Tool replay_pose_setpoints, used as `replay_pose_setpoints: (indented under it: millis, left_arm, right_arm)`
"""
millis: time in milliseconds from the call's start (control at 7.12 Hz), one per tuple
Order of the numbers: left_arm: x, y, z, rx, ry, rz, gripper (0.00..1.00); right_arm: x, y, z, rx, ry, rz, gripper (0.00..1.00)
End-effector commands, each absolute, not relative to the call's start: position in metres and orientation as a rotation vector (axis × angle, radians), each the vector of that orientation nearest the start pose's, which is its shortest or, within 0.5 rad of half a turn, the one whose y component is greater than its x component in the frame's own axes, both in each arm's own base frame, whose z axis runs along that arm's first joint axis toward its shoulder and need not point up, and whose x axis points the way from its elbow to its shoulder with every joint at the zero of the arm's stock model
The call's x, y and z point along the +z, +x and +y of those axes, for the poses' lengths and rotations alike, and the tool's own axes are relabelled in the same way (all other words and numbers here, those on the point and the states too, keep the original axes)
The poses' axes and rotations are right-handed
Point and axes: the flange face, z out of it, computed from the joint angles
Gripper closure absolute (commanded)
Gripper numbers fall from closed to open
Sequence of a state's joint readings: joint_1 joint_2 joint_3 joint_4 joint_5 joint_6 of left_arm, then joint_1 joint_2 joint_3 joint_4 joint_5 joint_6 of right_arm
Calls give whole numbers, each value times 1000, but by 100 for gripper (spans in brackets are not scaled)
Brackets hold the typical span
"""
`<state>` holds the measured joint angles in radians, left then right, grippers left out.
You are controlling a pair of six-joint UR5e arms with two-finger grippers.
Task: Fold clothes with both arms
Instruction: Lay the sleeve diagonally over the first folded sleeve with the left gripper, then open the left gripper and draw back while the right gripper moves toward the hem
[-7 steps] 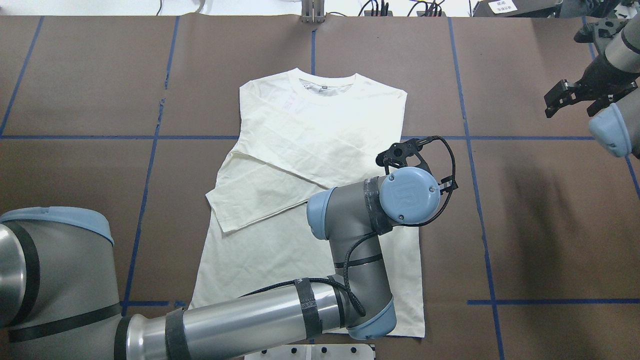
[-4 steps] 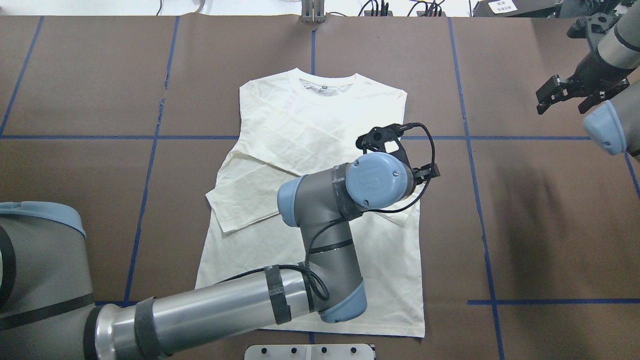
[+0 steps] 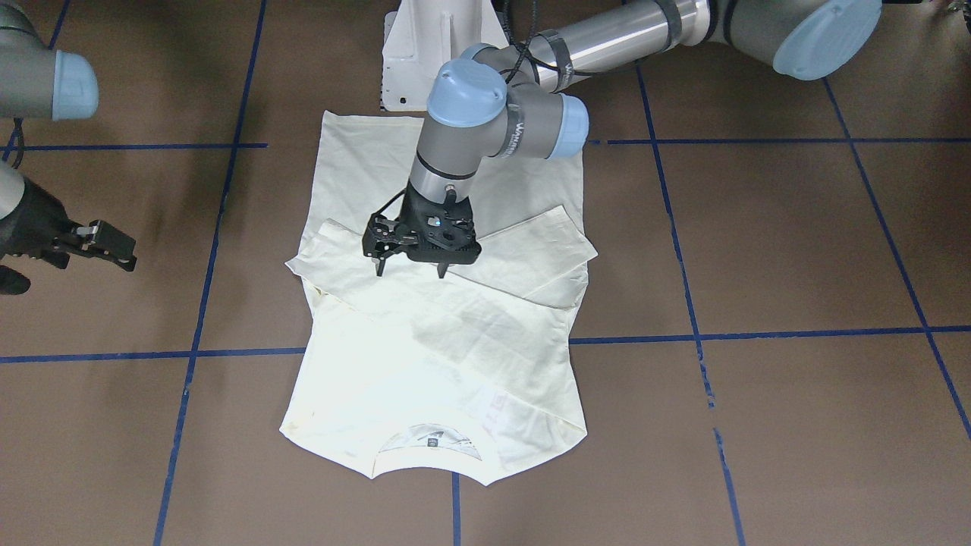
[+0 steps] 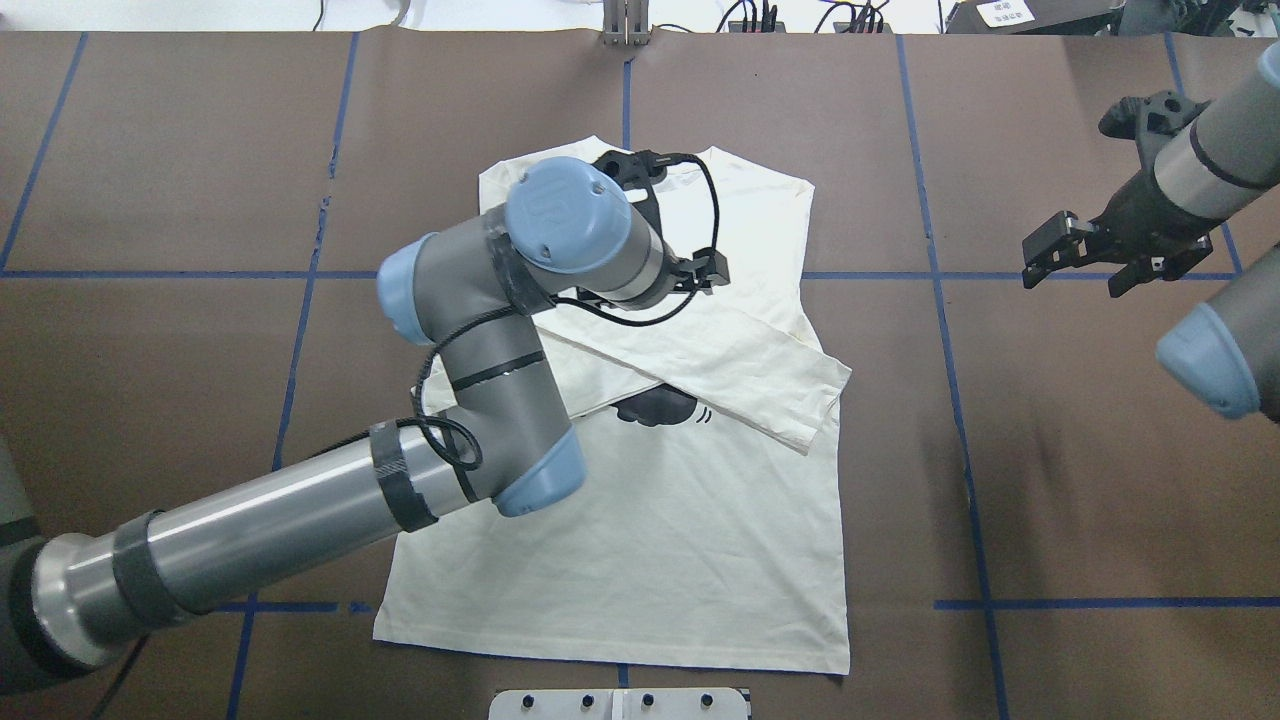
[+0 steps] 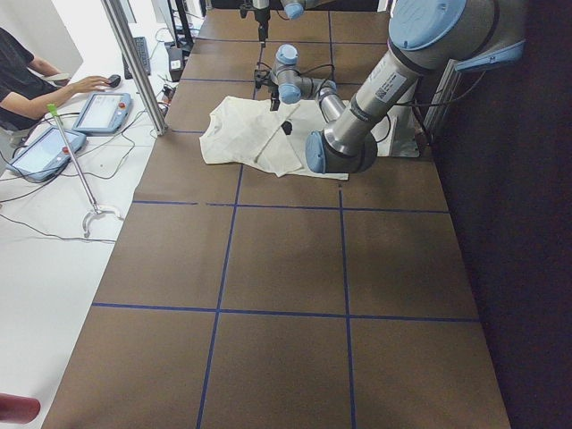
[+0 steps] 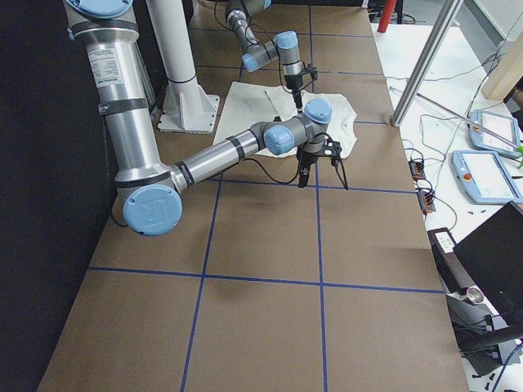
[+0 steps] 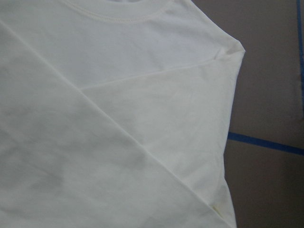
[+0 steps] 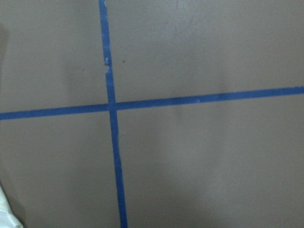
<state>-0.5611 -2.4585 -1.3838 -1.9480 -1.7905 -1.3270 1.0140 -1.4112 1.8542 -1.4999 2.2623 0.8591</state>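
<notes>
The cream long-sleeved T-shirt (image 4: 690, 520) lies flat on the brown table, collar (image 3: 428, 447) away from the robot. One sleeve (image 4: 770, 385) lies folded across the body toward the robot's right, and a small black print patch (image 4: 660, 408) shows beneath it. In the front view a second sleeve (image 3: 546, 258) crosses the other way. My left gripper (image 3: 410, 269) hangs open and empty just above the crossed sleeves; in the overhead view its wrist hides it. The left wrist view shows the shirt's collar and shoulder, with taped table beside it. My right gripper (image 4: 1078, 265) is open and empty, well right of the shirt.
Blue tape lines (image 4: 960, 400) divide the brown table. The white pedestal base (image 3: 432, 53) stands at the shirt's hem. A metal plate (image 4: 620, 703) sits at the near edge. Tablets (image 6: 486, 175), a metal pole (image 6: 425, 65) and an operator (image 5: 27, 80) are beyond the far edge.
My left arm has swung from the shirt's right side up and left toward the collar. A sleeve now lies across the body to the right. My right gripper has moved in leftward.
</notes>
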Motion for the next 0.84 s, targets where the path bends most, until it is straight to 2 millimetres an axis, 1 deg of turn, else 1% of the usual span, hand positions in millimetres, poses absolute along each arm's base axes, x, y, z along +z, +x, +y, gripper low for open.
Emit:
replay_pose_setpoints:
  millis: [0,140,281,421,561,702]
  left_arm:
    - [192,499,-500,-18,308,961,0]
    - [214,455,-498,58,337,926,0]
    - [238,429,-479,111,356,907,0]
    - [248,416,-470,110,356,906,0]
    - [242,413,-467,105,359,917,0]
    - [238,411,-465,107,361,926,0]
  right_arm:
    - [426,-286,-432,220,-71,-954,0]
    - [425,-326,-399,239,-51,-948,0]
    - [415,-362,-361,244,-47,-935,0]
    - [403,-384,-308,232,-69,-935,0]
    - [381,-406,-257,235,-67,-943,0]
    - [371,-427,-216,232,-65,-889,0]
